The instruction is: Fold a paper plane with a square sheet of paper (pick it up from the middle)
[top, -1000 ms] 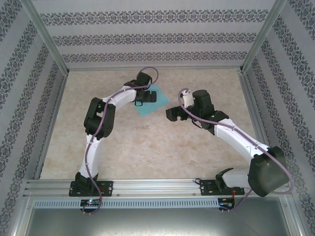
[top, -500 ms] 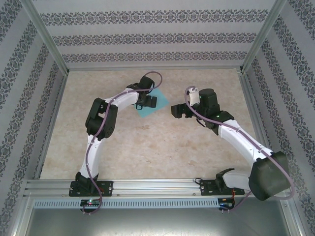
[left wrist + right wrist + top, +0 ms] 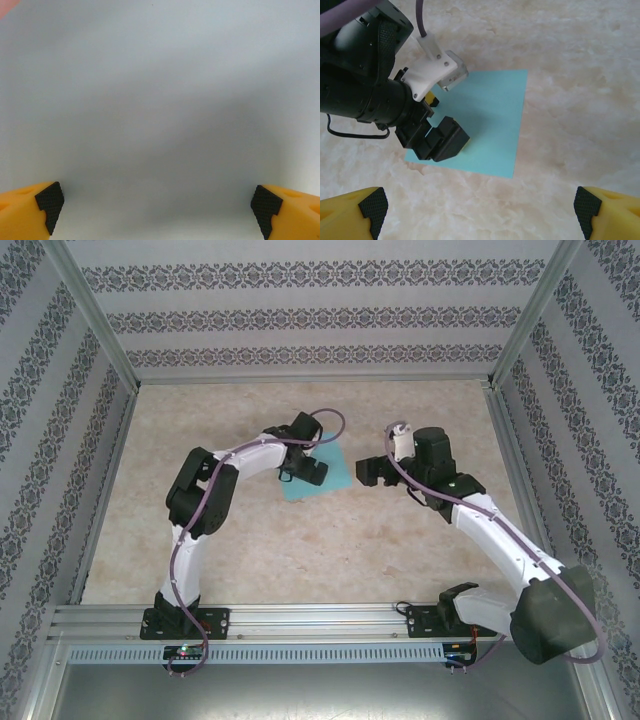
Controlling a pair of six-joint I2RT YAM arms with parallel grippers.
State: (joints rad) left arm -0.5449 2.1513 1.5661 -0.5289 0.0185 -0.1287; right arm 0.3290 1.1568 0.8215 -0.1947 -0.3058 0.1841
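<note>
The square sheet of paper [image 3: 335,478] is teal-blue and lies flat and unfolded on the marbled table, mid-back. My left gripper [image 3: 303,470] points down on its left half, jaws wide open, both fingertips at the sheet. In the right wrist view the left gripper [image 3: 449,122] hides part of the paper [image 3: 492,120]. In the left wrist view the blurred pale sheet [image 3: 160,100] lies close under the open left gripper [image 3: 157,210]. My right gripper [image 3: 372,472] hovers open just right of the sheet, and in its own view the right gripper [image 3: 477,210] has nothing between its fingers. The paper plane is out of view.
The beige marbled table [image 3: 300,550] is enclosed by patterned walls with aluminium posts [image 3: 95,320]. A metal rail [image 3: 320,618] carrying both arm bases runs along the near edge. The left arm's purple cable [image 3: 335,425] loops above the sheet.
The left gripper has moved nearer and to the right, and the sheet has slid the same way under it. The right gripper has drawn back to the right.
</note>
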